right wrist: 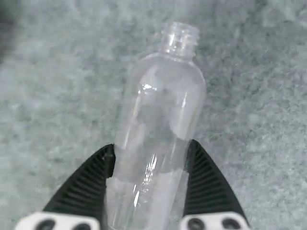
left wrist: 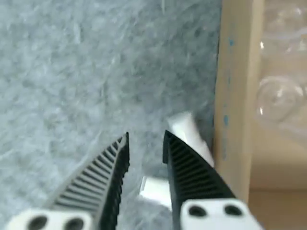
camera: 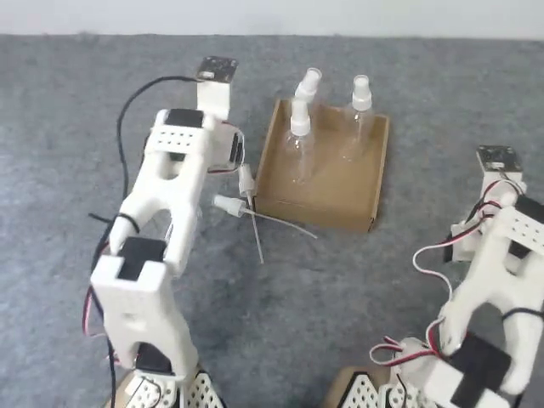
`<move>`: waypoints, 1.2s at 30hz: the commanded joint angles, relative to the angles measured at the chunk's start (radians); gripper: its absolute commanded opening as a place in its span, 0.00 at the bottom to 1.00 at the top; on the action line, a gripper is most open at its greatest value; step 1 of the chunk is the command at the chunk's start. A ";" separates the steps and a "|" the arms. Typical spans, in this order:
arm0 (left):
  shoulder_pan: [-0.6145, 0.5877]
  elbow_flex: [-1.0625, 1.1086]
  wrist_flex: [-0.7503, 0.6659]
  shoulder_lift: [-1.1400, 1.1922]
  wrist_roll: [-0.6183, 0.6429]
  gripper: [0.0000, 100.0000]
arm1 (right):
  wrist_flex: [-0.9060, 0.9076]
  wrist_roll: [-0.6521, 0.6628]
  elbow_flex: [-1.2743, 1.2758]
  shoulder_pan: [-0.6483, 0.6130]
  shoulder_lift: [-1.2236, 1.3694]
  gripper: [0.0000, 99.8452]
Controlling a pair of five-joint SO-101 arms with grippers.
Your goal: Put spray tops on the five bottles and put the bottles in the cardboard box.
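My left gripper [left wrist: 145, 142] stands open just above the carpet, beside the outer left wall of the cardboard box [left wrist: 235, 96]. A white spray top [left wrist: 186, 128] lies by one of its fingers, close to the box wall. In the high view two loose spray tops [camera: 246, 182] [camera: 228, 204] with thin tubes lie left of the box [camera: 340, 217]. Three capped bottles [camera: 299, 140] lie inside the box. My right gripper [right wrist: 151, 160] is shut on a clear bottle [right wrist: 163, 110] with a bare threaded neck, held over the carpet.
Grey carpet covers the whole table. The left arm [camera: 170, 195] stretches toward the box's left side. The right arm [camera: 501, 255] is folded at the right edge. Open carpet lies in front of the box.
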 commanded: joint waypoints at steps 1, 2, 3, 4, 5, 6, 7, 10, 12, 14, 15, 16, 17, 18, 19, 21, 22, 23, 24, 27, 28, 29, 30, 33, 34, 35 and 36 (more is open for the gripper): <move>0.032 -0.108 0.009 0.029 0.072 0.16 | -0.050 0.012 -0.005 0.018 0.016 0.01; 0.035 -0.111 0.008 0.037 0.083 0.17 | -0.054 0.012 -0.005 0.018 0.022 0.01; 0.038 -0.111 0.005 0.041 0.097 0.18 | -0.059 0.012 -0.005 0.018 0.025 0.01; 0.040 -0.111 0.006 0.046 0.107 0.18 | -0.064 0.012 -0.005 0.018 0.027 0.01; 0.041 -0.111 0.008 0.049 0.118 0.18 | -0.068 0.012 -0.005 0.018 0.027 0.01; 0.041 -0.108 0.008 0.051 0.126 0.18 | -0.068 0.012 -0.005 0.016 0.027 0.01; 0.041 -0.107 0.008 0.054 0.132 0.18 | -0.068 0.012 -0.005 0.016 0.027 0.01; 0.043 -0.085 0.003 0.063 0.143 0.18 | -0.068 0.012 -0.005 0.016 0.028 0.01; 0.043 -0.079 0.002 0.081 0.143 0.18 | -0.068 0.012 -0.005 0.016 0.027 0.01; 0.043 -0.081 0.002 0.114 0.143 0.18 | -0.068 0.012 -0.005 0.016 0.027 0.01; 0.043 -0.084 0.002 0.135 0.143 0.18 | -0.068 0.012 -0.005 0.016 0.027 0.01; 0.041 -0.085 0.000 0.157 0.140 0.18 | -0.068 0.012 -0.005 0.016 0.027 0.01; 0.041 -0.087 0.000 0.175 0.138 0.18 | -0.068 0.012 -0.005 0.016 0.027 0.01; 0.041 -0.088 0.000 0.187 0.137 0.18 | -0.068 0.012 -0.005 0.016 0.027 0.01; 0.041 -0.099 0.005 0.199 0.135 0.18 | -0.067 0.012 -0.005 0.016 0.027 0.01; 0.034 -0.127 0.017 0.204 0.133 0.17 | -0.065 0.012 -0.005 0.016 0.027 0.01; 0.031 -0.137 0.026 0.204 0.133 0.14 | -0.064 0.012 -0.005 0.016 0.027 0.01; 0.025 -0.143 0.037 0.204 0.133 0.12 | -0.064 0.012 -0.005 0.016 0.027 0.01; 0.021 -0.151 0.046 0.204 0.132 0.10 | -0.064 0.012 -0.005 0.016 0.027 0.01; 0.015 -0.154 0.051 0.209 0.080 0.06 | -0.064 0.012 -0.005 0.018 0.027 0.01; 0.011 -0.154 0.051 0.209 0.063 0.05 | -0.065 0.012 -0.005 0.018 0.028 0.01; 0.008 -0.154 0.052 0.206 0.049 0.05 | -0.067 0.012 -0.005 0.018 0.028 0.01; 0.008 -0.156 0.055 0.206 0.038 0.05 | -0.067 0.012 -0.005 0.018 0.028 0.01; 0.006 -0.182 0.106 0.209 -0.044 0.05 | -0.067 0.012 -0.005 0.018 0.027 0.01; 0.008 -0.194 0.126 0.213 -0.068 0.05 | -0.067 0.012 -0.005 0.018 0.027 0.01; 0.009 -0.202 0.143 0.213 -0.081 0.05 | -0.067 0.012 -0.005 0.018 0.027 0.01; 0.009 -0.202 0.155 0.213 -0.087 0.06 | -0.067 0.012 -0.005 0.018 0.028 0.01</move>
